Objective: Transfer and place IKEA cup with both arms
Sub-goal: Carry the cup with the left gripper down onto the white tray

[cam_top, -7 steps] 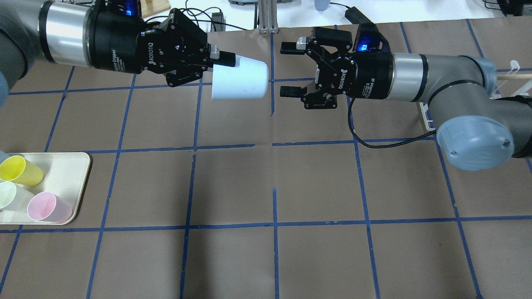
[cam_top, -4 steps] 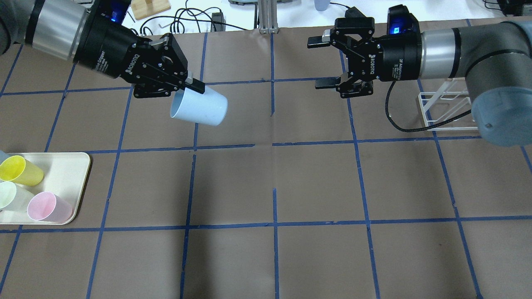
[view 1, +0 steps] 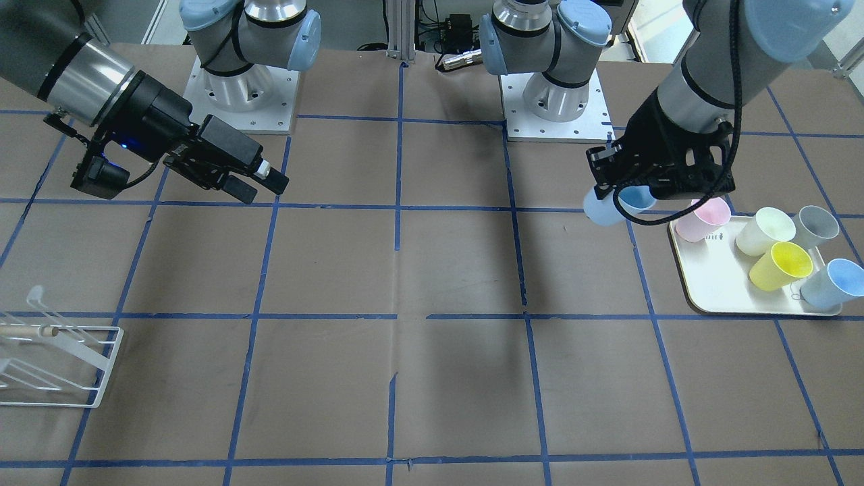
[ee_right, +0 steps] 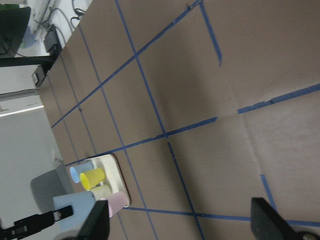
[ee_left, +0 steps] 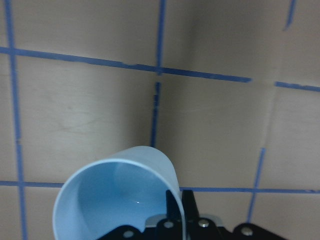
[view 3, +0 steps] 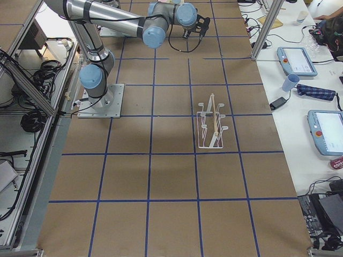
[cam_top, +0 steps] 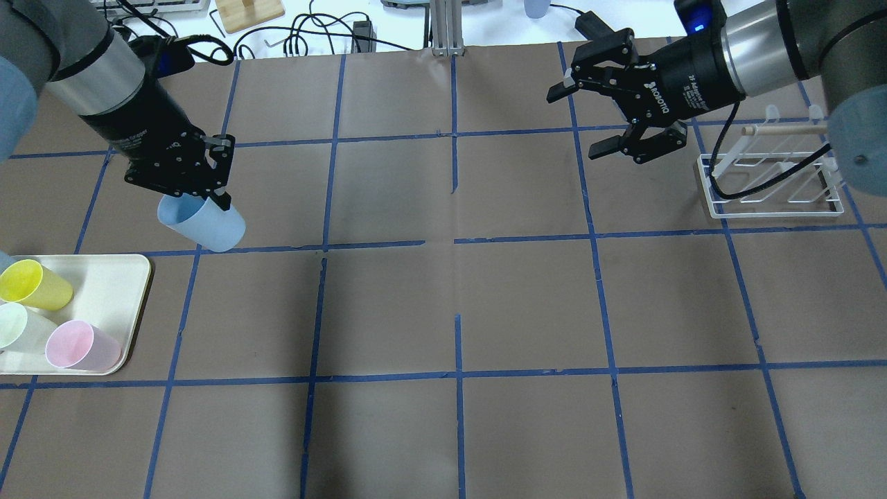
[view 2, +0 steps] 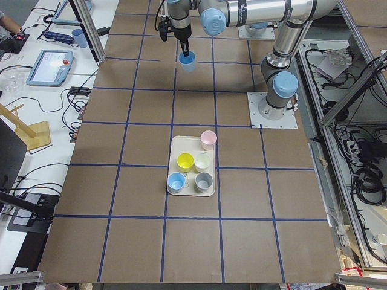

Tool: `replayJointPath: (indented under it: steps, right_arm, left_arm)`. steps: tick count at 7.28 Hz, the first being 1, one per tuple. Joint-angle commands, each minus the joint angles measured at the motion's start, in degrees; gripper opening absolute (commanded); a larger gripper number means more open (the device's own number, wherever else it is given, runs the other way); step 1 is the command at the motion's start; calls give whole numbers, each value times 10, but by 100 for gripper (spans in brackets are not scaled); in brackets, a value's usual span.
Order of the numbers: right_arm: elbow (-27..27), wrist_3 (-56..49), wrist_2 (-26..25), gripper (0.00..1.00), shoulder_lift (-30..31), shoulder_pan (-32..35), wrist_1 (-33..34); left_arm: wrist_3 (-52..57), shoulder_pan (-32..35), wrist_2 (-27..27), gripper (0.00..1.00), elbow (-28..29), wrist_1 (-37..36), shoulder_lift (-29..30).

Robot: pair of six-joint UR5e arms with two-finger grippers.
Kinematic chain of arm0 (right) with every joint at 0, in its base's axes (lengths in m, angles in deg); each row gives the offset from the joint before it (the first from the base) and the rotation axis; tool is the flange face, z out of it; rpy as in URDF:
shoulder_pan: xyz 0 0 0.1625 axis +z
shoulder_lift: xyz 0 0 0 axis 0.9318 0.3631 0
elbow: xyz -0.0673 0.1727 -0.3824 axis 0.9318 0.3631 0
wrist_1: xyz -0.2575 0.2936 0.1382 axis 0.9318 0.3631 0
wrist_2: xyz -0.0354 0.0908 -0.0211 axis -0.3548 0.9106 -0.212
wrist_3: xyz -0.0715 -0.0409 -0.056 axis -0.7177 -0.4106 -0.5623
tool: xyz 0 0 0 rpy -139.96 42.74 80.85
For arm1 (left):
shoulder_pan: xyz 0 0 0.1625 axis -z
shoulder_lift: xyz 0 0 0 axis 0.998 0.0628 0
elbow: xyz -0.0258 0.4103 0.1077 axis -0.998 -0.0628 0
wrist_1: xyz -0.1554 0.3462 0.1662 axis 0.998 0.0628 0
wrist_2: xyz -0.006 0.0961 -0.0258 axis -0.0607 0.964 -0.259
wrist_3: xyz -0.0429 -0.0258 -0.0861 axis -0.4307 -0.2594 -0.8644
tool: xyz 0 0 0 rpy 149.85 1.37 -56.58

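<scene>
cup (cam_top: 202, 223) hangs pinched in left gripper (cam_top: 208, 188) — rim clamped.

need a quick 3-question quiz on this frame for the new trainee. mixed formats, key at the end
1. True or false: the right hand is shut on the light blue cup.
2. How many cups are on the tray? A three, B five, C seven.
3. Fill in: the white wire rack stands on the ___ arm's side of the table.

Key:
1. False. The left hand grips that cup by its rim; the right hand is open and empty.
2. B
3. right
</scene>
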Motion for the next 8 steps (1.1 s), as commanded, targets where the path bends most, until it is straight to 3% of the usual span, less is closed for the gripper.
replayJointPath:
  steps: [1,2,4,5,8]
  right_arm:
    - [54,8,-164,100,13,5,-76]
    - [84,8,-251,100,11,23,-113]
    - [89,12,-426,100,10,78,-124]
    - [85,12,-439,100,7,88,-123]
    - [57,-20,-434,100,12,91,-103]
  left_arm:
    - [115,-49,112,0,-52,-132,16]
    - [163,-87,112,0,-107,-222,22]
    - [297,-196,97,0,-190,-371,51]
    - [328,-232,50,0,-201,-394,74]
    - [348,-243,67,0,-204,-398,111]
